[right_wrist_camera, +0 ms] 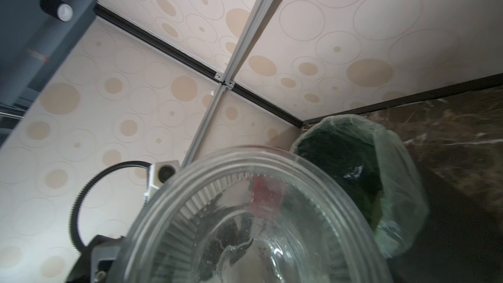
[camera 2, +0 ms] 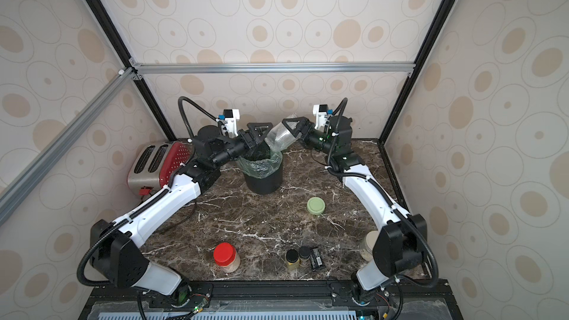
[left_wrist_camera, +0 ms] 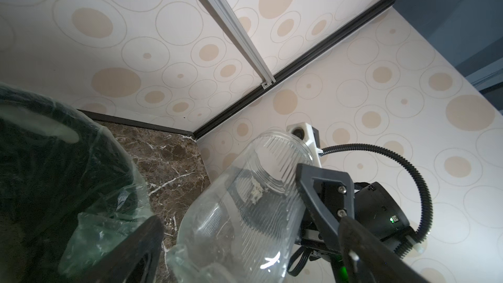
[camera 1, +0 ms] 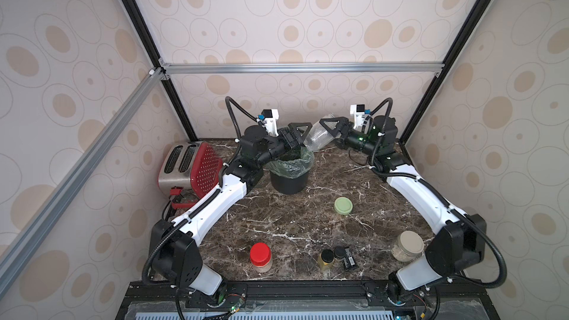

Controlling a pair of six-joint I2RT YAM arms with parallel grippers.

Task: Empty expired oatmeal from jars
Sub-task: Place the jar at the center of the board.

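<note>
A clear ribbed jar (camera 1: 320,135) (camera 2: 280,136) without its lid hangs tilted, mouth down, over the black bin (camera 1: 288,180) (camera 2: 263,183) lined with a green bag. My right gripper (camera 1: 328,130) (camera 2: 292,129) is shut on the jar's base end. The jar (left_wrist_camera: 245,213) (right_wrist_camera: 258,227) looks empty except for a small patch of oatmeal (left_wrist_camera: 255,191) stuck to its wall. My left gripper (camera 1: 297,138) (left_wrist_camera: 251,224) is open, its spread fingers either side of the jar's mouth end without touching it. A pale green lid (camera 1: 343,205) (camera 2: 316,205) lies on the table.
At the front stand a red-lidded jar (camera 1: 260,257) and a beige-lidded jar (camera 1: 407,246), both holding oatmeal, the beige one close to my right arm. Two small black-capped bottles (camera 1: 332,258) and a black packet (camera 1: 350,259) lie between them. A toaster (camera 1: 187,164) stands at the back left.
</note>
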